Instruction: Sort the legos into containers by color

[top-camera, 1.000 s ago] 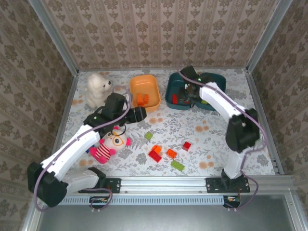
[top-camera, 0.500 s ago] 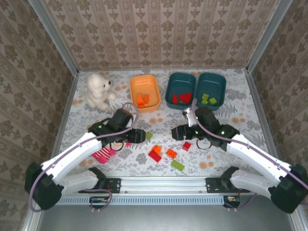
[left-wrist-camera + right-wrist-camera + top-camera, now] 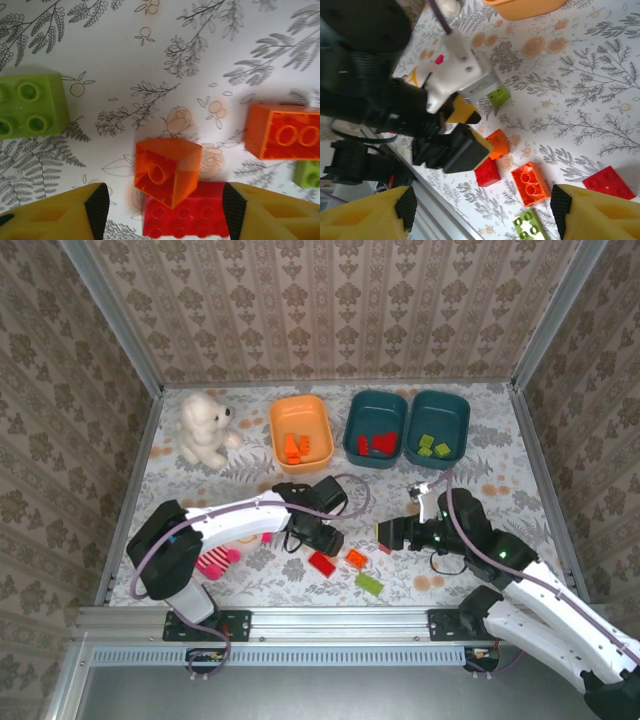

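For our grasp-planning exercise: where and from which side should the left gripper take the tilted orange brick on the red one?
Probably its two side walls, from above: the orange brick leans on the red brick, and the open left gripper straddles it.

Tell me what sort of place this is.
Likely a staged robot test booth, not a home: wallpapered panels box in a small table, an aluminium rail holds two robot arms, and lego bricks and tubs are set out for sorting.
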